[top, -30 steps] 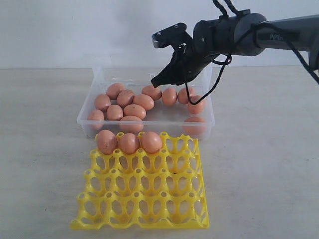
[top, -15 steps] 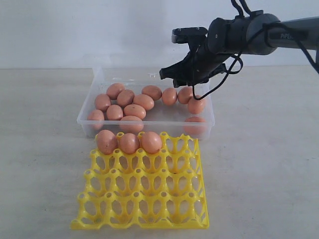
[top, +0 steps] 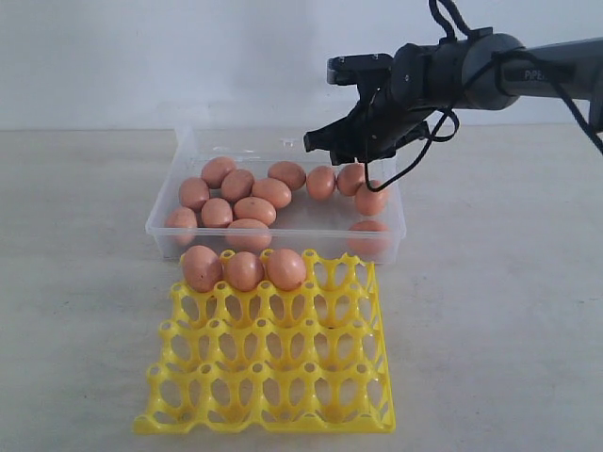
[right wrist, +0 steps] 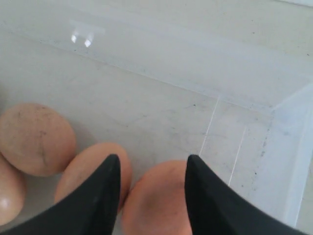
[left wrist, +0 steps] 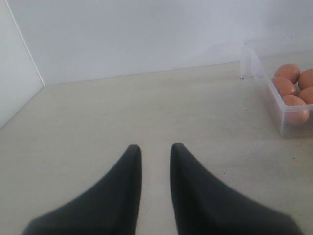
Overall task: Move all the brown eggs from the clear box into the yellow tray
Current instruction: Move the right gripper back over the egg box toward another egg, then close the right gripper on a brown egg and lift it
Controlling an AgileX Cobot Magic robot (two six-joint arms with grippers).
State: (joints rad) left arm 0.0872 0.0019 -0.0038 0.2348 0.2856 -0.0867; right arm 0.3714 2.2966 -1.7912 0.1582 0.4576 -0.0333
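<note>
Several brown eggs (top: 252,209) lie in the clear box (top: 300,227), and three more (top: 244,270) sit in the back row of the yellow tray (top: 283,377) in front of it. My right gripper (top: 341,148) hovers open over the box's far right part. In the right wrist view its tips (right wrist: 152,157) straddle one egg (right wrist: 161,198) from above without touching it, and a second egg (right wrist: 88,169) lies beside it. My left gripper (left wrist: 155,147) does not show in the exterior view. It stands over bare table with a narrow gap between its fingers and holds nothing.
The left wrist view catches the box's end wall (left wrist: 274,98) with a few eggs (left wrist: 288,73) behind it, and a white wall (left wrist: 146,39) beyond the table. The tray's front rows are open cups (top: 273,339). The right arm (top: 490,71) reaches in from the right.
The right gripper has swung from pointing down-left to a more level pose, shifted a little right over the box's back, and opened its jaws. The eggs have not moved.
</note>
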